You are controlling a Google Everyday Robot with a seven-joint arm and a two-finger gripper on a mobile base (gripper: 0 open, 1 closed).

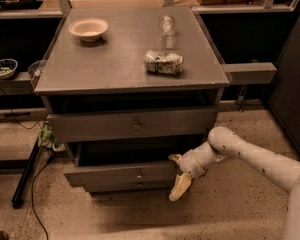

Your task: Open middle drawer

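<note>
middle drawer (115, 174) sits part-way out, dark interior showing, pincer (178, 173) at its right end with fingers apart; judged pull done, now backing away from the drawer.

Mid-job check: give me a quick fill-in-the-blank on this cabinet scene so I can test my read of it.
1. The middle drawer stands partly ____, its dark interior showing.
2. The gripper is at the ____ end of that drawer's front.
3. On the cabinet top, the can lies on its ____.

Missing words: open; right; side.
</note>
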